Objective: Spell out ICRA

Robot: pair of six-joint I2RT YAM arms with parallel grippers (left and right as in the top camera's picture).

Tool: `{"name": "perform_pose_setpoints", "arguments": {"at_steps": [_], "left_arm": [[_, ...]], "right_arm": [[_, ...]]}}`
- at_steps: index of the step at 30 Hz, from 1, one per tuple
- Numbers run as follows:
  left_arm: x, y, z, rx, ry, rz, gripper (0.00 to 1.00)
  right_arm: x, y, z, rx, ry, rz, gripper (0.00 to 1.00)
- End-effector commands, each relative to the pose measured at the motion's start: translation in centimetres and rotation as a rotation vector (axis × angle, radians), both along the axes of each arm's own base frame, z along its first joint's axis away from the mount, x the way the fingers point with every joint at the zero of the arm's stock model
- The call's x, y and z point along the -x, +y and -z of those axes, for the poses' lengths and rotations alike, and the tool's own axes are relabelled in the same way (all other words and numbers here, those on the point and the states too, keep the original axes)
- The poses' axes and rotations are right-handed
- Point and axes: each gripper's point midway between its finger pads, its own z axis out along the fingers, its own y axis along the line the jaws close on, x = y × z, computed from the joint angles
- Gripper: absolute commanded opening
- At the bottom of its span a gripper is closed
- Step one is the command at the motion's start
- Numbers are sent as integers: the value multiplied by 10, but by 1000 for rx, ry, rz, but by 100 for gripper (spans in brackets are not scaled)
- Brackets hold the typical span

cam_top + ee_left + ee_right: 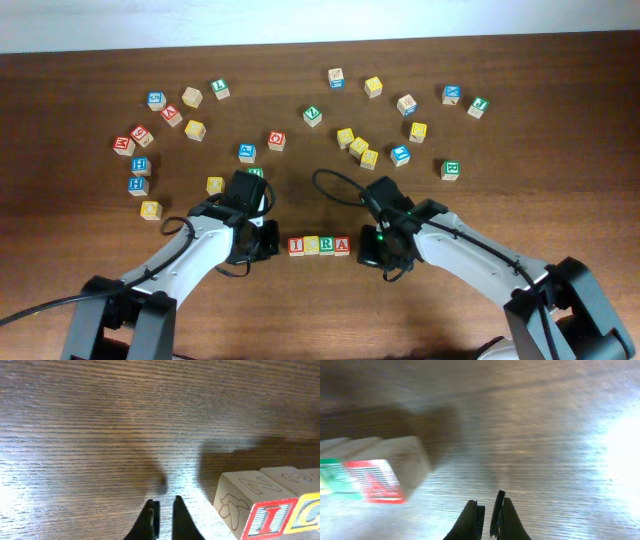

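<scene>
Four letter blocks stand in a row at the table's middle: I point(297, 245), C point(312, 245), R point(327, 245) and A point(342, 245). My left gripper point(268, 243) is low over the table just left of the I block, fingers almost together and empty. In the left wrist view the fingertips point(163, 505) are left of the red I block point(265, 515), apart from it. My right gripper point(372, 250) is just right of the A block, fingers almost together and empty. In the blurred right wrist view the fingertips point(487, 505) are to the right of the red A block point(377, 482).
Several loose letter blocks lie scattered across the back: a group at the left point(140, 165), some nearer the middle point(247, 152) and a cluster at the right point(358, 148). The table's far edge point(320, 45) runs along the top.
</scene>
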Motion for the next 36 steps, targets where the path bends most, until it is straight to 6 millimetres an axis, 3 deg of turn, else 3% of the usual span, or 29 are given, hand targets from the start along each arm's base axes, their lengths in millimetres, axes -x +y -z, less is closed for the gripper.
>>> {"name": "perform_pose_setpoints", "arguments": {"at_steps": [1, 8, 16, 21, 26, 36], "left_arm": [[3, 2, 2, -12, 8, -13, 6], [2, 2, 2, -13, 12, -42, 5], [2, 4, 2, -20, 10, -42, 5], [3, 4, 2, -20, 14, -42, 0], [4, 3, 2, -17, 19, -41, 0], [6, 2, 2, -6, 27, -40, 2]], "right_arm": [[-2, 15, -8, -41, -22, -70, 4], [2, 35, -10, -55, -69, -162, 4], [5, 32, 7, 31, -67, -158, 4], [5, 32, 0, 32, -66, -160, 4], [14, 44, -3, -41, -22, -169, 4], [8, 55, -3, -43, -80, -164, 4]]}}
